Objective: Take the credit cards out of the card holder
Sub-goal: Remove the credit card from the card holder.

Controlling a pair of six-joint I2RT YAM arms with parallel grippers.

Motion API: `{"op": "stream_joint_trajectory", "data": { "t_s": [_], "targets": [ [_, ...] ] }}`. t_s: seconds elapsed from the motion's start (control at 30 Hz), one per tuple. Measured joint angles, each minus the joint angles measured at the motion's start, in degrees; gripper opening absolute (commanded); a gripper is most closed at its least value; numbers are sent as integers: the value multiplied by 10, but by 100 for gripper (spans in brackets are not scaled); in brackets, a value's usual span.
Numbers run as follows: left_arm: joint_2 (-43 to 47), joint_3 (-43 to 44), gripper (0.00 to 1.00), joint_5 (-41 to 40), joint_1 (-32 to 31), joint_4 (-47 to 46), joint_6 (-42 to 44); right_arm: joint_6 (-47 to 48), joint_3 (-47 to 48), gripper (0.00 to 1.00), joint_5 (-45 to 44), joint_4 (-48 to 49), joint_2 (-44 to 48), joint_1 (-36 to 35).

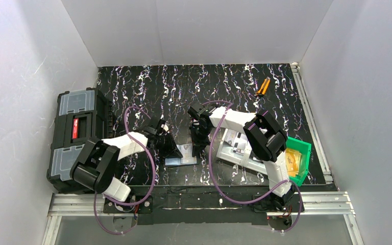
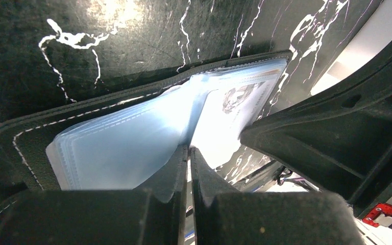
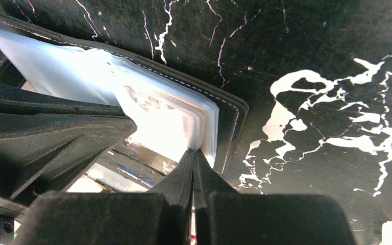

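The card holder lies open on the black marbled table, close to the near edge and between the 2 arms. Its stitched black border is flat and its clear sleeves fan upward. The left gripper is clenched on a card's edge near the spine. The right gripper is pinched tight on the right-hand edge of the sleeve stack, where credit cards show through with an orange rim; whether it grips a card or only plastic is unclear. Bare table lies open on the far side. A black toolbox crowds the left, and a grey tray and green bin crowd the right. An orange-handled tool lies far right. White walls close 3 sides.
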State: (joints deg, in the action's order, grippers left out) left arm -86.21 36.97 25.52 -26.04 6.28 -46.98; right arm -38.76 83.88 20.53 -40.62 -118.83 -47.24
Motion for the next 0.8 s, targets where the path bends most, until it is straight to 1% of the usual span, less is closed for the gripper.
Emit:
{"op": "stream_joint_trajectory", "data": {
  "t_s": [0.33,0.8],
  "targets": [
    [16,-7,0,-3,5,4,-3,-3,-2,1,13,1,-3,7],
    [26,-10,0,-7,23,23,15,-15,-15,1,37,14,-3,17]
  ]
}}
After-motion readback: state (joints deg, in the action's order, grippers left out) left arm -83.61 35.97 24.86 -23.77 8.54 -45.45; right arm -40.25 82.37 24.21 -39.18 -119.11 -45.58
